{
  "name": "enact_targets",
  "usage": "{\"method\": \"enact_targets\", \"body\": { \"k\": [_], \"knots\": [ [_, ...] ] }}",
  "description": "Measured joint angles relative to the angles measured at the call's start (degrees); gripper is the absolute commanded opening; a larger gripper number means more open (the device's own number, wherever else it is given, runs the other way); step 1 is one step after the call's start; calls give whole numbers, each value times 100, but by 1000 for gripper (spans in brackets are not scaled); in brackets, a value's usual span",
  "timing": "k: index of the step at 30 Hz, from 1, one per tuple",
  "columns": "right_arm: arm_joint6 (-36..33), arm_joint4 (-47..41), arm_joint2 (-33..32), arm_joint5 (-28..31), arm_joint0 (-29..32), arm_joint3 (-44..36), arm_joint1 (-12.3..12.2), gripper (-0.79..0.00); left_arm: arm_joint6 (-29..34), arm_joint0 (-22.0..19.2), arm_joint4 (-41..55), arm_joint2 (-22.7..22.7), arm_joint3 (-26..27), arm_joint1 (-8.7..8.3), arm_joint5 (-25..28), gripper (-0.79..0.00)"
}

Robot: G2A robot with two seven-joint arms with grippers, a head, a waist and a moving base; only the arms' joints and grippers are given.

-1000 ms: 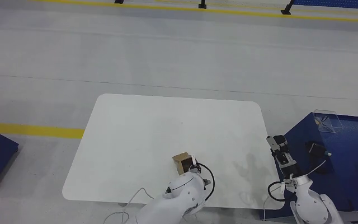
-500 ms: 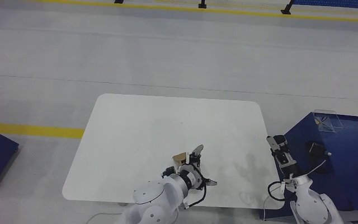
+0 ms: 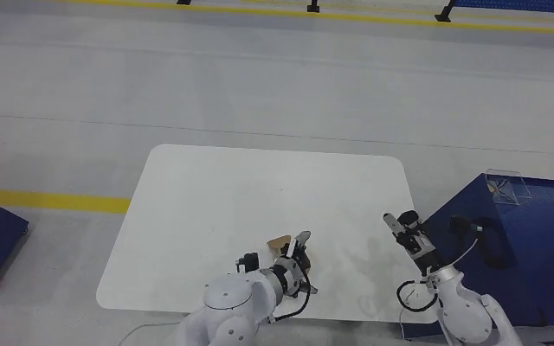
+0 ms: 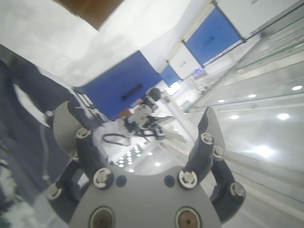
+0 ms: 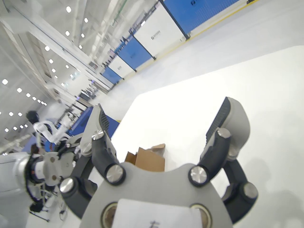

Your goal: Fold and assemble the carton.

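Small brown carton [image 3: 279, 246] on the white tabletop [image 3: 216, 190], close to the near edge, about halfway along it. Partly put up, by the look of it — a flap or two sticking out at the top, so likely not done yet.

Left gripper [image 3: 304, 261] just beside the carton, on the side toward the right edge, not touching it as far as can be told. Jaws spread wide, with nothing between them. Probably kept this close so as to take hold of a wall or a flap with one short move.

Right gripper [image 5: 163, 105] over the tabletop by the right edge, well apart from the carton, and pointed past it. Jaws wide open too, and empty. Likely moving in as the helper — ready to hold the carton steady or push a flap down.

Next, at a guess: close one pair of jaws on the carton, fold with the other. Light cardboard, so easy to slide or tip with a push from one side only; better held from both sides.
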State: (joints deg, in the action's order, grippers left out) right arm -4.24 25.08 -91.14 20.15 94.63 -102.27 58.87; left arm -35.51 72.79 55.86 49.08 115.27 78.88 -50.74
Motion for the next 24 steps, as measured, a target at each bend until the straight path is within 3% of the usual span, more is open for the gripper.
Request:
{"method": "enact_targets", "body": {
  "k": [2, 4, 7, 11, 20, 24],
  "knots": [
    [188, 921, 365, -470, -11, -222, 38, 0, -741, 233, -862, -37, 15, -79, -628, 0],
    [310, 1826, 739, -898, -58, -315, 71, 0, -1071, 385, -1500, -16, -267, -155, -752, 0],
    [334, 2978, 1325, -1447, -183, -269, 131, 0, -1087, 518, -2026, -31, -588, -191, -728, 0],
    [-207, 3809, 1930, -1930, -503, -29, 214, 0, -1077, 320, -1919, -231, -1035, -129, -726, 0],
    [-1246, 3481, 2569, -2064, -1208, 517, 393, 0, -1078, -342, -1405, -749, -1734, 140, -726, 0],
    [-1228, 3374, 2702, -2114, -1372, 713, 458, 0, -1076, -539, -1289, -924, -1865, 205, -726, 0]
  ]
}}
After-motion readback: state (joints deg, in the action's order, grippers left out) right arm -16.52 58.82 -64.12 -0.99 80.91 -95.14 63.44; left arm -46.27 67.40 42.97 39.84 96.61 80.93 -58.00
